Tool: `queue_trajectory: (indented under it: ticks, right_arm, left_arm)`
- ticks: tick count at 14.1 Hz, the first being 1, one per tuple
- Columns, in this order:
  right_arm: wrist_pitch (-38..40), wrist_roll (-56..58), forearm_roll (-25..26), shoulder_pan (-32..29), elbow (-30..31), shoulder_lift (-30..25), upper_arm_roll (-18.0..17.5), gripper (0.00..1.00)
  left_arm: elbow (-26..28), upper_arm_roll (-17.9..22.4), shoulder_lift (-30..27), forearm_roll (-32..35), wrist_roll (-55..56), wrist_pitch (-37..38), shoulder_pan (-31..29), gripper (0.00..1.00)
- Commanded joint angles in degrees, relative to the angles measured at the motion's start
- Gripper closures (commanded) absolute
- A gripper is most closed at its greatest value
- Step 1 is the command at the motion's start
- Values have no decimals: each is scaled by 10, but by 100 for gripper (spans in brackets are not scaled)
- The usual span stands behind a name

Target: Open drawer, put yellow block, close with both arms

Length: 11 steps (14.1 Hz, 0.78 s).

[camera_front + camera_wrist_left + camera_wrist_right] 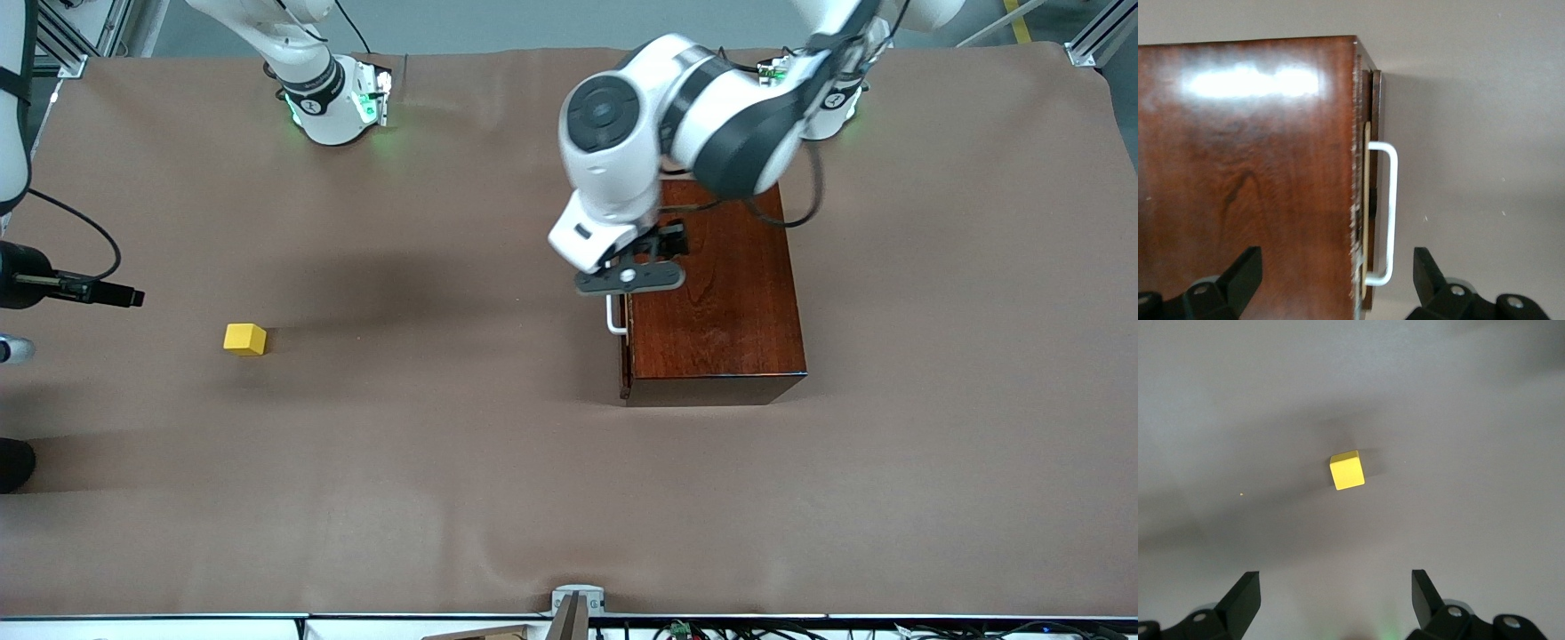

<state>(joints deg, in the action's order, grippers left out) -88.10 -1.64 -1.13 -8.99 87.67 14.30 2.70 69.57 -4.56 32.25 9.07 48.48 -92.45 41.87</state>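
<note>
Wooden box (pixel 716 302) nearest the front camera, toward the left arm's end of the table, its drawer (pixel 1374 193) nearly shut.

Yellow block (pixel 244 339) resting on the brown table (pixel 444 480), well apart from the box, toward the right arm's end. Left gripper (pixel 629 277) hanging over the drawer's white handle (pixel 1386 212), fingers (pixel 1241 273) spread wide, one over the box top, one past the handle, grasping nothing. Right gripper (pixel 1336 603) poised above the block, fingers spread and empty.
</note>
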Motion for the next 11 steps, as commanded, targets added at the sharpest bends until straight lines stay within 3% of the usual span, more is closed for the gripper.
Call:
queue_trajectory:
  ticks: [1, 11]
  right_arm:
    - [-10, 1, -42, -37, -7, 20, -9, 0]
    - [5, -35, -47, -24, 36, 20, -9, 0]
  left_arm:
    - [-49, 73, 55, 13, 30, 3, 79, 0]
    - [-47, 81, 105, 14, 57, -52, 110, 0]
